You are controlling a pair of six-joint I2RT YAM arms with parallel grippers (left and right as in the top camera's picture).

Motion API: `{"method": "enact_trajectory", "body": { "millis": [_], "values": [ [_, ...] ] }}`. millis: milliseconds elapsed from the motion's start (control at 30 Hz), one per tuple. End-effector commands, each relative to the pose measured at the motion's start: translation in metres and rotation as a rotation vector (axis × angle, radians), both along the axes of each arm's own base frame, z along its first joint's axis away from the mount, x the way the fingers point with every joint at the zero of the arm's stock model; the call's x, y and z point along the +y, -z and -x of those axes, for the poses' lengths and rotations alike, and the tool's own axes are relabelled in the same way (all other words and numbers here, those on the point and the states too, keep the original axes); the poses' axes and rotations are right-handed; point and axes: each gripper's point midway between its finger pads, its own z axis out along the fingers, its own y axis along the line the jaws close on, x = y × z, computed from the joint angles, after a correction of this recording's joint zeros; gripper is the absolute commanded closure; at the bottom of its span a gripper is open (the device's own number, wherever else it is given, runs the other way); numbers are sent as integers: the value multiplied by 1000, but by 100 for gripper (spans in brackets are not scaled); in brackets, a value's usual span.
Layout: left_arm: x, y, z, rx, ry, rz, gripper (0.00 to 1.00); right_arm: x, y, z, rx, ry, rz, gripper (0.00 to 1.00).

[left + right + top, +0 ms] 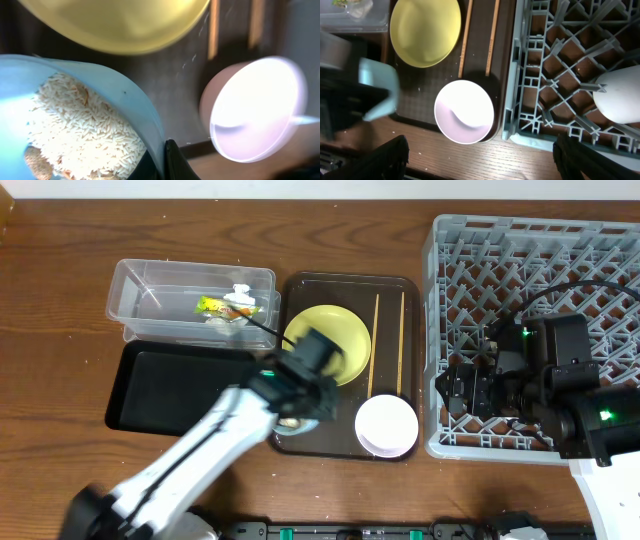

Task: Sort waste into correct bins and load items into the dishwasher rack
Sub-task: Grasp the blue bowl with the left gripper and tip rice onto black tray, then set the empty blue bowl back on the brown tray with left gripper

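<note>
My left gripper is shut on the rim of the light blue bowl, which holds pale rice. It holds the bowl over the front left of the brown tray; the bowl also shows, blurred, in the right wrist view. The yellow plate, two chopsticks and the pink-white bowl lie on that tray. The clear tub holds the green-yellow wrapper and white paper scraps. The black tray lies in front of it. My right gripper is open and empty above the grey rack's left front edge.
A white rounded object sits in the rack's front cells under my right arm. My left arm crosses the black tray's right end and the table's front. The rack stands close against the brown tray's right side.
</note>
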Motion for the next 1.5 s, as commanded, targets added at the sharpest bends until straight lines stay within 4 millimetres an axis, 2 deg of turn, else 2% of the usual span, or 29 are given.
{"method": "enact_trajectory", "body": {
  "millis": [0,133,300,367,500,600,667,833,1033,1133,1167,1233,1300,1367,1400,1433,1467],
  "values": [
    [25,-37,-15,-46,-48,115,94,1,1,1,3,-2,2,9],
    [60,-47,-24,-6,-111,234,94,1,1,1,3,-2,2,9],
    [92,-55,-32,27,-169,543,94,1,1,1,4,-2,3,9],
    [105,-61,-36,3,-183,673,94,1,1,2,7,-2,3,9],
    [147,-80,-48,-116,-257,943,94,1,2,3,14,-2,5,9],
    [170,-92,-56,-197,-289,1090,94,1,2,3,15,-2,5,9],
    [179,-94,-60,-209,-311,1159,94,1,2,4,17,-2,6,9],
    [186,-78,-64,-156,-365,1185,94,1,2,4,17,-2,5,9],
    [191,-71,-71,-241,-306,1101,94,1,2,4,17,-2,6,9],
    [186,-79,-66,-156,-365,1185,94,1,2,4,18,-2,6,9],
    [186,-80,-64,-180,-346,1173,95,1,3,4,20,-2,6,9],
    [188,-67,-64,-199,-329,1078,94,1,3,4,20,-2,6,9],
    [193,-52,-65,-117,-401,1033,94,1,3,4,20,-2,6,9],
    [182,-78,-60,-106,-394,1206,94,0,3,5,21,-2,7,9],
    [181,-80,-60,-138,-364,1189,94,1,3,5,21,-3,6,9],
    [184,-74,-63,-194,-320,1125,94,1,3,4,20,-2,6,9],
    [188,-60,-65,-179,-333,1039,94,1,2,4,18,-2,6,9]
  ]
}}
